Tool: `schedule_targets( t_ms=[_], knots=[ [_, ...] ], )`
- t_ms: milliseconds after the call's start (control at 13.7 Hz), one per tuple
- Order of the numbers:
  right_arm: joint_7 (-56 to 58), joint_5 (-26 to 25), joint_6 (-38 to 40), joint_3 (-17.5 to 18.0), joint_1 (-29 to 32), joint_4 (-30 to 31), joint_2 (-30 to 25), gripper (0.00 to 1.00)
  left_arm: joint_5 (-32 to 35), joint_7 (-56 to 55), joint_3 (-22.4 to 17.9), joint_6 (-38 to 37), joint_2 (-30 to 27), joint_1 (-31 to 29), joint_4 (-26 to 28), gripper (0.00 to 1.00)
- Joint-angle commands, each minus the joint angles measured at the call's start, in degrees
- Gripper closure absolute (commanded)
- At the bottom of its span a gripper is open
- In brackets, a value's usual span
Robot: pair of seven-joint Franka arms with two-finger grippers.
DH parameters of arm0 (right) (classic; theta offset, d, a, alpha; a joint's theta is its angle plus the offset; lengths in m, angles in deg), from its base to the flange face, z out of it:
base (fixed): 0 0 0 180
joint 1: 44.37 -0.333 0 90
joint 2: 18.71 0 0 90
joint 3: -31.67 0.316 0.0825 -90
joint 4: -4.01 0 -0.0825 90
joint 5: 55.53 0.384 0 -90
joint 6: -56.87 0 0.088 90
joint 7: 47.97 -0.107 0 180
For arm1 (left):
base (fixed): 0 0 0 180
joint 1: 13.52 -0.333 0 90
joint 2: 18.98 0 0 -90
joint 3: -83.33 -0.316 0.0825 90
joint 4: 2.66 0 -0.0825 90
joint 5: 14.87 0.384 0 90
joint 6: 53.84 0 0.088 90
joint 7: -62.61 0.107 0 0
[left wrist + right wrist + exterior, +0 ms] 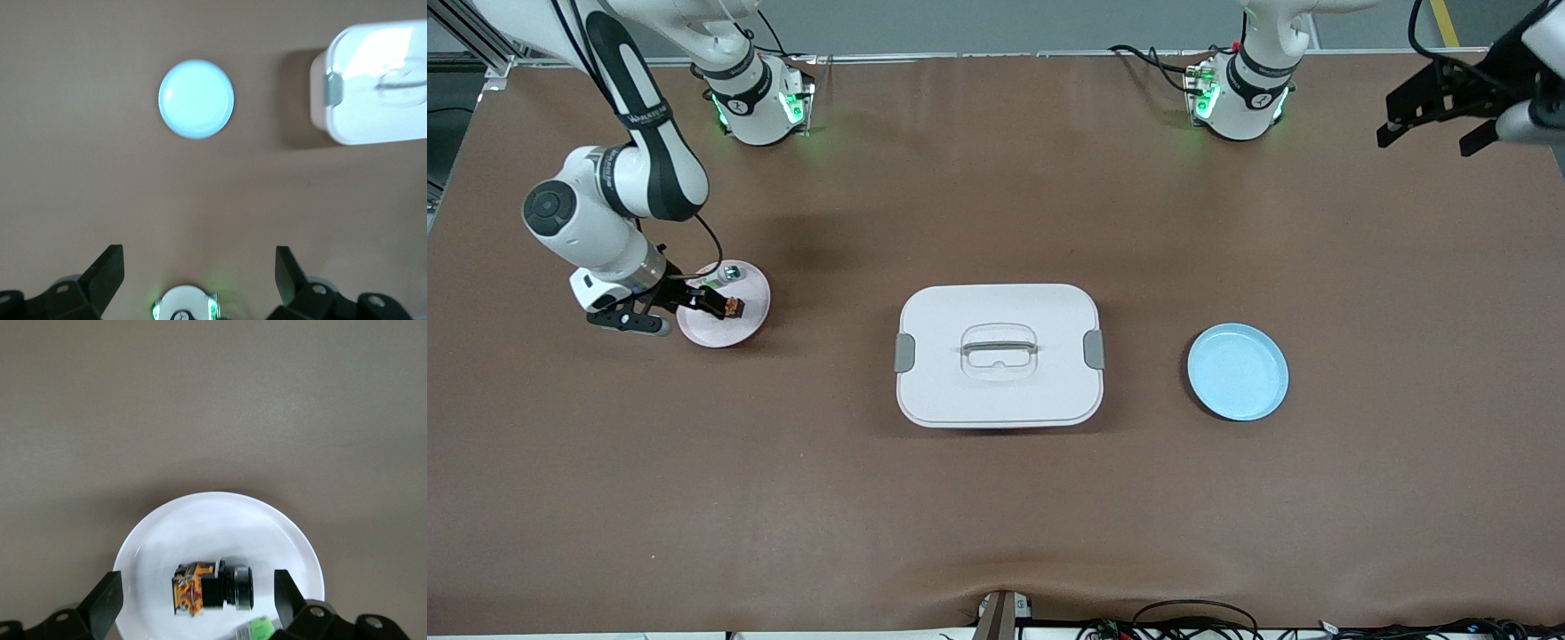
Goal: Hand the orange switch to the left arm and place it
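Right pincer (193, 600) spread over orange switch (212, 588); no legible writing.

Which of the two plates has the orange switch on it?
The pale pink plate under the right gripper holds the orange switch; the blue plate, toward the left arm's end, is bare.

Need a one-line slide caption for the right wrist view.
Right hand, open, poised above the orange switch on the white plate, small green part beside it.

Orange-and-black switch (212, 587), white box (999, 356) with grey clips, light-blue plate (1237, 371).
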Motion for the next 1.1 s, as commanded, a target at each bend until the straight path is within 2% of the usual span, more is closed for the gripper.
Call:
schedule_targets(
  t_ms=[0,220,439,1025],
  knots=[
    [-0.77,0.4,-2.54,-0.18,-0.57,0.13,2.45,0.0,-0.09,-0.3,0.14,-0.84,-3.49,-0.34,-3.76,0.0],
    [-0.77,0.4,-3.95,-0.18,-0.75,0.65,4.13,0.0,0.09,-0.12,-0.65,-0.84,-6.3,-0.77,-4.13,0.0],
    [-0.77,0.4,-4.39,-0.18,-0.66,2.32,4.22,0.0,-0.7,0.93,-1.45,-1.28,-2.46,-1.3,-3.94,0.0],
    [-0.68,0.39,-4.92,-0.09,-0.66,3.47,6.33,0.0,-2.29,0.76,-1.36,0.74,-0.25,-1.13,-3.43,0.0]
  ],
)
